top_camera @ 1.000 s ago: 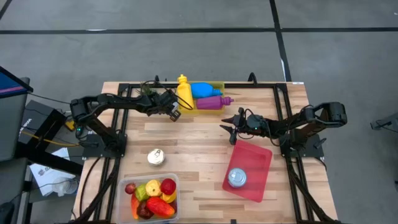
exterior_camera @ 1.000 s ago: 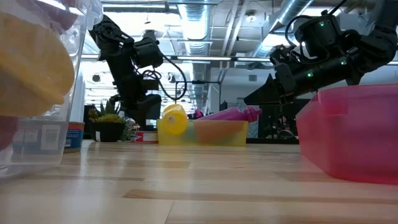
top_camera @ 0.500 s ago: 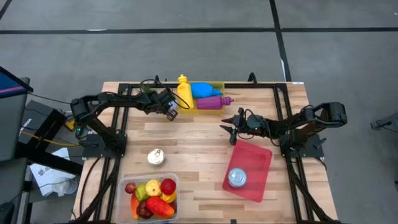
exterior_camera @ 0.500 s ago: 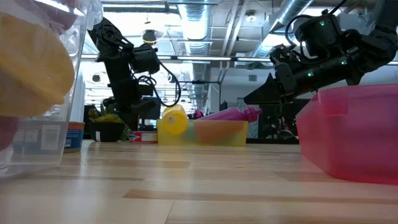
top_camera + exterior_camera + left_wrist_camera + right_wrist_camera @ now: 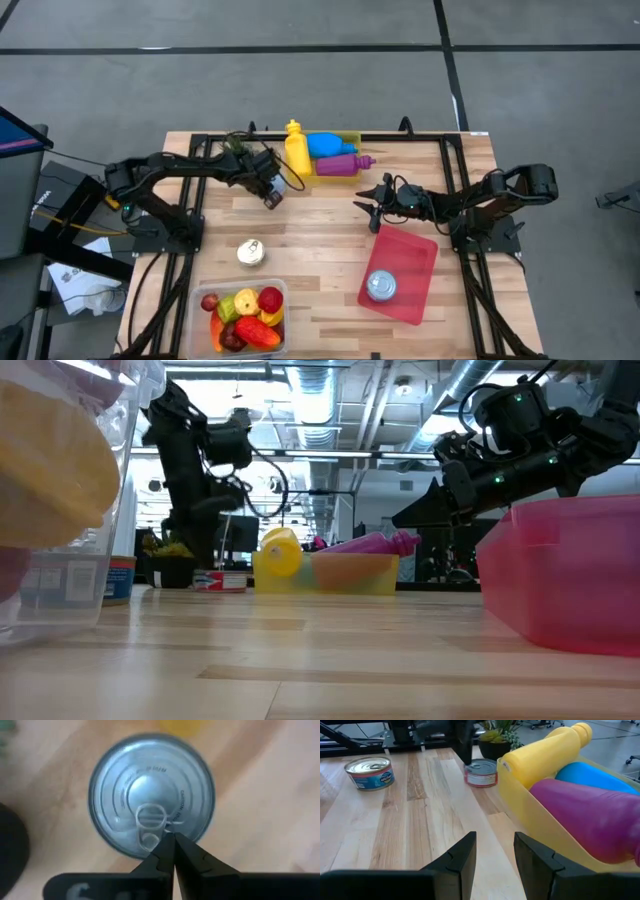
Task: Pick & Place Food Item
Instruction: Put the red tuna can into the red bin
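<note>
A small tin can with a red label (image 5: 481, 772) stands upright on the wooden table beside the yellow tray (image 5: 330, 170). In the left wrist view its silver lid (image 5: 150, 795) shows whole. My left gripper (image 5: 173, 842) is shut and points steeply down over that lid, at the pull ring (image 5: 150, 822). In the high view the gripper (image 5: 272, 197) hides part of the can. My right gripper (image 5: 375, 195) hangs open above the table between the yellow tray and the pink bin (image 5: 405, 300), with nothing between its fingers (image 5: 462, 855). My left gripper comes at the can's lid from above with its fingertips together, right by the pull ring (image 5: 156, 836). I cannot tell whether they touch the lid.
The yellow tray holds a yellow, a blue and a purple bottle (image 5: 340, 165). A second can (image 5: 250, 252) stands mid-table, and another (image 5: 381, 285) lies in the pink bin. A clear tub of toy fruit (image 5: 245, 315) sits at the near edge.
My left gripper has moved a little toward the table's near edge and tipped more steeply downward, staying shut. My right arm has kept still.
</note>
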Action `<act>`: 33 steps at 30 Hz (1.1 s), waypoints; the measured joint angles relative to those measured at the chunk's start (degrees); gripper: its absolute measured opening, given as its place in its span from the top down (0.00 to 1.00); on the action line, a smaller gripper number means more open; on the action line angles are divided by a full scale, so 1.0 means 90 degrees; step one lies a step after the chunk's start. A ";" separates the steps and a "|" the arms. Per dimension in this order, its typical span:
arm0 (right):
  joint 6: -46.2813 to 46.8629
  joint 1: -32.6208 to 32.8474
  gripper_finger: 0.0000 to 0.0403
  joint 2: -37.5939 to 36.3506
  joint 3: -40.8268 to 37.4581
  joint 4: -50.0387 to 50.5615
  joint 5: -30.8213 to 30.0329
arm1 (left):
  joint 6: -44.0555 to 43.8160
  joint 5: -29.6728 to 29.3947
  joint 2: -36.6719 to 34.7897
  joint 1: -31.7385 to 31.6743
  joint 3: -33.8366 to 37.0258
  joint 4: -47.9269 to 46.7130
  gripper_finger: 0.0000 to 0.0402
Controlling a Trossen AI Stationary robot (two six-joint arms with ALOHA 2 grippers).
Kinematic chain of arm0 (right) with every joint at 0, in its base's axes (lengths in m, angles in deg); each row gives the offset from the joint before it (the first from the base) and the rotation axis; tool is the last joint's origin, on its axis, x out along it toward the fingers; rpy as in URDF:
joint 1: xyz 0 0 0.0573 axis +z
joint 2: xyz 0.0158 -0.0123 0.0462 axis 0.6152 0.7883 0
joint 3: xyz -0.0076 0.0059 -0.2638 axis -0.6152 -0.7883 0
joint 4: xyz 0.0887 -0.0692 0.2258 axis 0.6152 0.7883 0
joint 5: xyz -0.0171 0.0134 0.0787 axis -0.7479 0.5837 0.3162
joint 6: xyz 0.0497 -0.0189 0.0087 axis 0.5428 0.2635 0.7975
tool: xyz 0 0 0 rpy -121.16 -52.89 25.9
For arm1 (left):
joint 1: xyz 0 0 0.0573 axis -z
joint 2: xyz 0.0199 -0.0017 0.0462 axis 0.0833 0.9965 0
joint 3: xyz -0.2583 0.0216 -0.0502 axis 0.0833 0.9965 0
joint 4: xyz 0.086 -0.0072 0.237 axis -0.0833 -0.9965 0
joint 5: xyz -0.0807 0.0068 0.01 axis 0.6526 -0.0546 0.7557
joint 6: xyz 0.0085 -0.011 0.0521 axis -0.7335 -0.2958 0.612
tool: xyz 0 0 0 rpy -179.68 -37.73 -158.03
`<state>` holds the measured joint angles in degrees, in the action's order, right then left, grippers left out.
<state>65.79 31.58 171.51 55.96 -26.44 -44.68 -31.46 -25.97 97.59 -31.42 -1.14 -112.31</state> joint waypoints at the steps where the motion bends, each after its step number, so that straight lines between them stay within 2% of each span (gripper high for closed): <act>1: -0.0002 -0.0001 0.70 0.0000 0.0001 0.0003 0.0000 | -0.0001 0.0051 -0.0107 0.0059 0.0001 -0.0048 1.00; 8: 0.0000 -0.0001 0.70 0.0000 0.0001 0.0013 0.0000 | -0.0157 0.0211 -0.0414 0.0591 -0.0013 -0.0288 1.00; 12: 0.0007 -0.0001 0.70 0.0000 0.0001 0.0011 0.0001 | -0.0333 -0.0936 -0.0407 0.0801 -0.0013 -0.0171 1.00; 17: 0.0007 0.0000 0.70 0.0000 0.0001 -0.0003 0.0002 | -0.0505 -0.1099 -0.0232 0.0573 -0.0016 -0.0195 1.00; 24: 0.0015 0.0004 0.70 0.0000 0.0001 -0.0023 0.0002 | -0.0481 -0.0607 0.0261 0.0450 -0.0056 -0.0101 1.00; 28: 0.0022 0.0006 0.70 0.0002 0.0001 -0.0022 0.0002 | -0.0452 -0.0363 0.0257 0.0543 -0.0111 -0.0094 1.00; 33: 0.0019 0.0006 0.70 0.0002 0.0003 -0.0023 0.0002 | -0.0381 0.0266 0.0234 0.0793 -0.0292 -0.0158 1.00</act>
<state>65.97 31.64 171.53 55.99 -26.65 -44.65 -34.89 -23.57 99.69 -24.28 -3.77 -113.73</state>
